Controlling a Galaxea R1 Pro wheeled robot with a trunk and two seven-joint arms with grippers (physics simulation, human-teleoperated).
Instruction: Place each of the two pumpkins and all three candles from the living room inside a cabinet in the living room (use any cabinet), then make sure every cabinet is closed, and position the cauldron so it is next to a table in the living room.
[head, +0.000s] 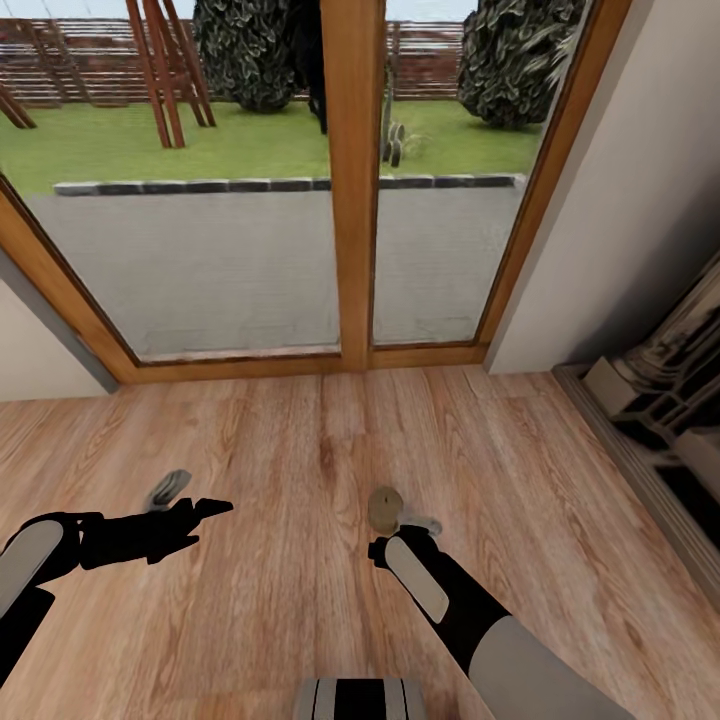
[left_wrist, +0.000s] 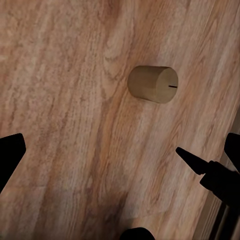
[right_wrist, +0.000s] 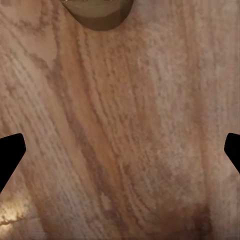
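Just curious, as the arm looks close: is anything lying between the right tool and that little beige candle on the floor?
Nothing; in the right wrist view, bare wood floor separates the open right tool from the candle.

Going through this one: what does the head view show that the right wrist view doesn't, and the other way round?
Head view: the glass garden door with lawn beyond, the dark unit by the wall, and the left gripper above the floor. Right wrist view: the right gripper with its fingertips wide apart, and the floor's grain close up. Both: one candle on the plank floor, just ahead of the right gripper.
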